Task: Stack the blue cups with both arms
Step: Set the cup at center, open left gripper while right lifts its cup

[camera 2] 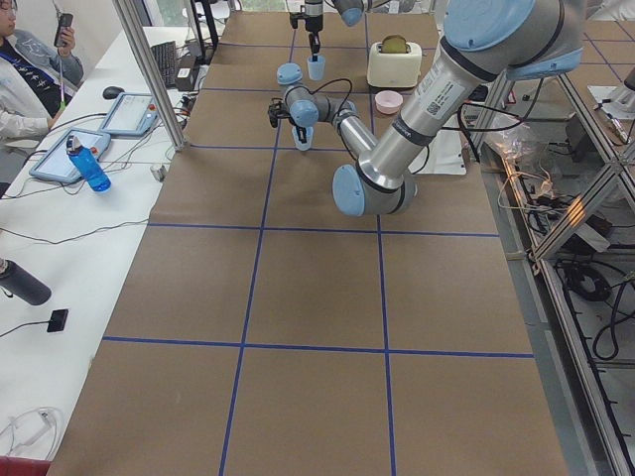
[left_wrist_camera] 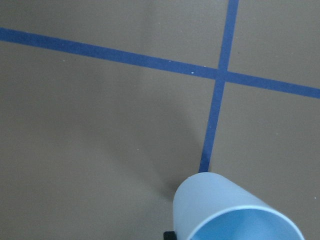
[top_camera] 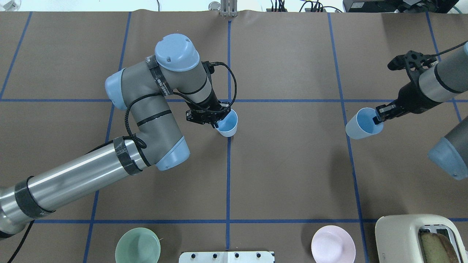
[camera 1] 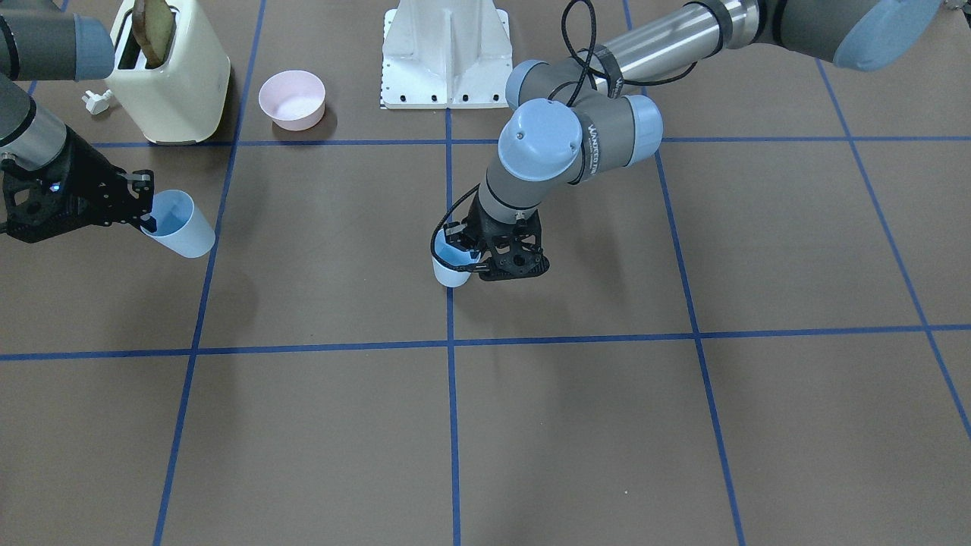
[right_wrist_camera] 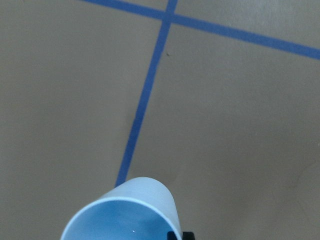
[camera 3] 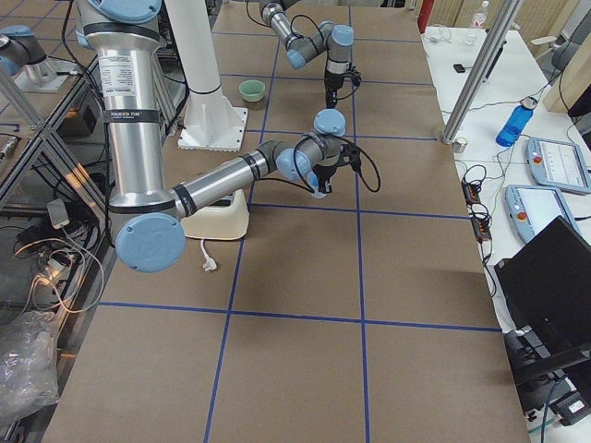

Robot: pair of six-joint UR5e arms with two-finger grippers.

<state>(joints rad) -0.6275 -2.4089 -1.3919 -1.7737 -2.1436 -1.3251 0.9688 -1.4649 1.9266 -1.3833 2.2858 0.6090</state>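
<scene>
Blue cup [top_camera: 228, 126] clenched in your left end effector [top_camera: 218, 118], second blue cup [top_camera: 360, 126] in right end effector [top_camera: 377, 118]; stacking remains.

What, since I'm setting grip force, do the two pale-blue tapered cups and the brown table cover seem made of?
Both pale-blue tapered cups, the central cup and the outer cup, look like thin moulded plastic: even colour, thin rim, soft satin sheen. The brown table cover looks like matte paper or card: flat, no gloss.
</scene>
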